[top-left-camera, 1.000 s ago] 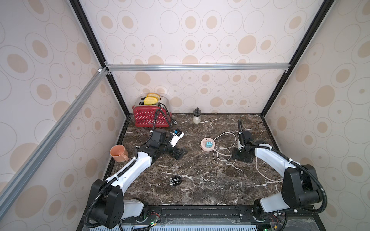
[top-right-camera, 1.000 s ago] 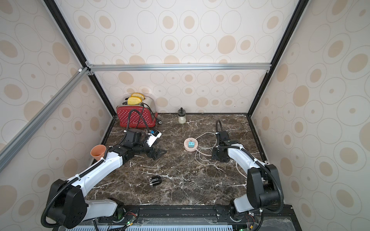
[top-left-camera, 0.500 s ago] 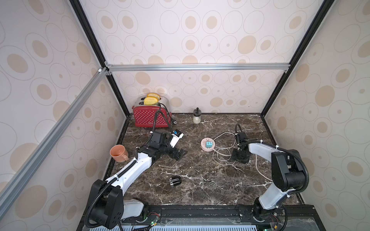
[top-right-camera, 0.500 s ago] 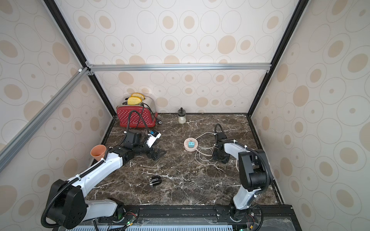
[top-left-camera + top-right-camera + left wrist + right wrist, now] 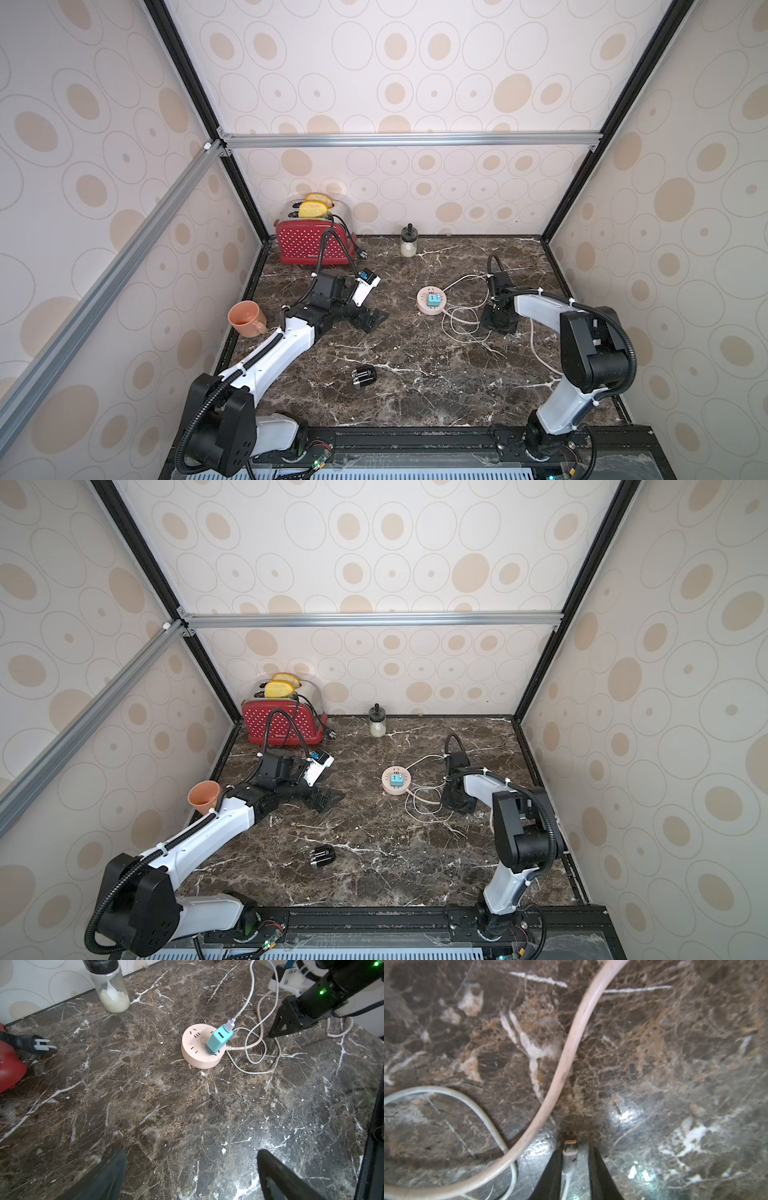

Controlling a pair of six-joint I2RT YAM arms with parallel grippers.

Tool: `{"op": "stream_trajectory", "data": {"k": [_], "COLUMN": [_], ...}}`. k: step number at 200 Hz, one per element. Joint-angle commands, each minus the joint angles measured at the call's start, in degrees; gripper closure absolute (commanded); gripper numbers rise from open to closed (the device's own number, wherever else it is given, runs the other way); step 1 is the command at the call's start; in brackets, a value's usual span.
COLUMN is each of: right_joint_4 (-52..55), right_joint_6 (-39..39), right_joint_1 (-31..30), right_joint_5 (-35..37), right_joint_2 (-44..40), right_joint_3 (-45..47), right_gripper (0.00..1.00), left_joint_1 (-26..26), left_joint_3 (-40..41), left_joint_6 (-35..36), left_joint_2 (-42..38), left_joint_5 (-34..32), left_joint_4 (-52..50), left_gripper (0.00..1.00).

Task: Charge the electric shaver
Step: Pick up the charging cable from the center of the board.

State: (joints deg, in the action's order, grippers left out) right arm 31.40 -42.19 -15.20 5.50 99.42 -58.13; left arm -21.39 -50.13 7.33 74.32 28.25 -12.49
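Charging has hardly begun, as I see it. The shaver [image 5: 364, 377] lies on its side on the surface [image 5: 436, 399] with nothing plugged into it. It is well apart from both pincers, back toward the robot's base from the left pincer [image 5: 368, 321] and far off to the side of the right pincer [image 5: 498, 326].

The supply side looks ready. The teal adapter [image 5: 217, 1040] sits in the pink socket [image 5: 193, 1053], just beside the right pincer, and a white cable [image 5: 250, 997] is plugged into the adapter.

The right pincer is down at the surface, and its wrist view shows the cable's free end [image 5: 570, 1147] lying between its fingers [image 5: 552, 1174]. The jaws are narrowed around it, but a sliver of gap shows on one side, so I'd say it isn't pinched yet. The left pincer is spread wide and holds nothing.

What's left, I'd judge, is to grip that end, bring it and the shaver together, and push it into the shaver's port.
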Motion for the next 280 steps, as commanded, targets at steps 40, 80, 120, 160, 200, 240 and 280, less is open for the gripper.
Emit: {"op": "stream_trajectory", "data": {"k": [40, 80, 120, 160, 200, 240, 280], "right_joint_4": [3.82, 5.11, 6.02, 6.57, 3.59, -3.07, -7.24], "right_joint_6": [-1.34, -2.08, -2.45, -1.95, -1.33, 5.92, 20.38], "right_joint_1": [-0.97, -0.97, -0.97, -0.97, -0.95, -1.28, -1.7], "right_joint_5": [-3.21, -3.87, -3.68, -3.19, -4.37, -6.0, -4.33], "right_joint_2": [1.82, 2.53, 2.09, 2.44, 0.97, -4.04, -12.49], "right_joint_3": [2.31, 1.79, 2.36, 1.86, 3.26, 4.67, 5.35], "right_gripper": [0.61, 0.71, 0.72, 0.85, 0.92, 1.0, 1.0], "left_joint_1": [-0.28, -0.25, -0.28, -0.26, -0.26, -0.16, -0.17], "left_joint_3": [-0.88, -1.2, -1.05, -1.36, -1.65, -4.31, -9.94], "left_joint_6": [0.74, 1.46, 1.71, 1.72, 2.07, 5.6, 14.48], "left_joint_2": [-0.89, -1.33, -1.29, -0.76, -0.76, -0.72, 0.37], "left_joint_5": [0.68, 0.42, 0.16, 0.25, 0.76, 1.61, 0.77], "left_joint_4": [-0.84, -2.41, -2.4, -2.32, -3.29, -10.23, -26.19], "left_gripper": [0.01, 0.01, 0.01, 0.01, 0.01, 0.01, 0.01]}}
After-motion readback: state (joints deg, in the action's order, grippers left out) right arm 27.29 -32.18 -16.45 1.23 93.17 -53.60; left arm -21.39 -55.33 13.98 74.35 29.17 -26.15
